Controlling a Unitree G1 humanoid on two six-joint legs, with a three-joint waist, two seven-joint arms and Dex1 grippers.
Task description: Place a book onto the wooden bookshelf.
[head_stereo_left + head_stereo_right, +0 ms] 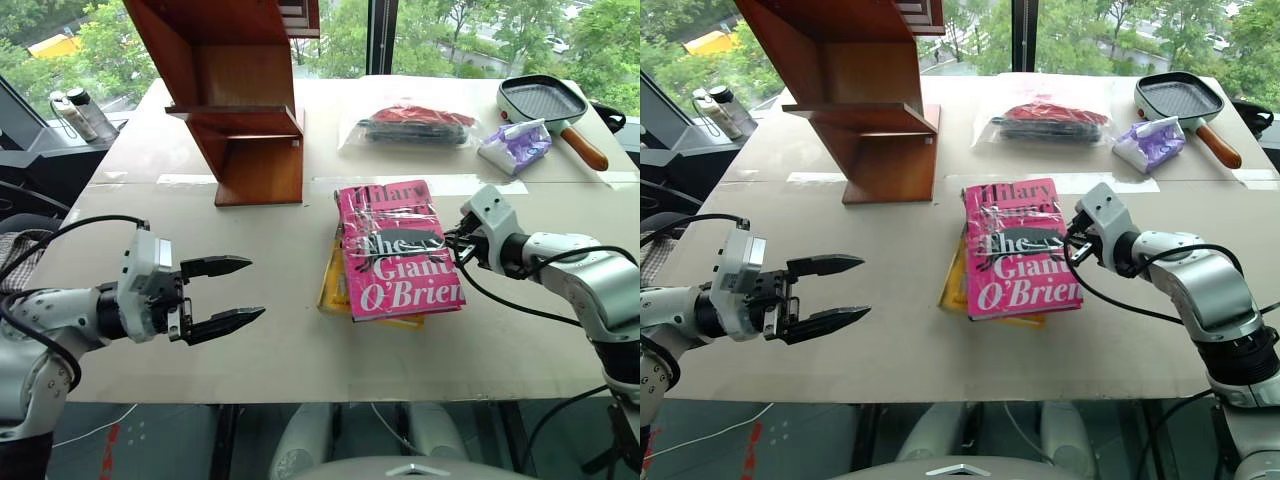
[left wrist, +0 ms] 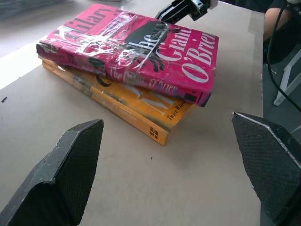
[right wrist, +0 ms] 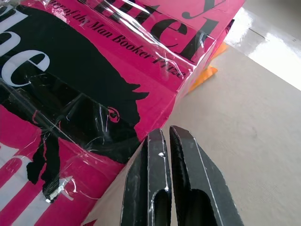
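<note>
Right claw (image 3: 162,136) pressed shut, both black fingers together with nothing between them, tips right at the near edge of the book (image 1: 398,250), at its long side. Gripping nothing. Pointing down and inward across the surface (image 1: 300,340) toward the pink cover. Cannot tell whether the tips actually touch the cover's edge or stop just short.

Pink book lying flat, face up, just off the right claw's tips, wrapped in glossy clear film, with black and white lettering and a dark animal figure on the cover. Stacked on top of a yellow book (image 2: 141,110), slightly askew so that yellow edges peek out beneath.

Left claw (image 1: 222,295) spread wide, fingers well apart, holding nothing. Hovering above the surface, aimed toward the stacked books, which lie ahead of it and well apart from its tips.

Wooden bookshelf (image 1: 235,100) standing on the surface beyond the left claw, farther off than the books, reddish-brown with slanted side and stepped shelves. Not touching the books.

Beyond the right claw, past the books: a clear bag of dark and red items (image 1: 410,125), a small purple-and-white packet (image 1: 515,145), and a grill pan with wooden handle (image 1: 555,110), all well apart from both claws.
</note>
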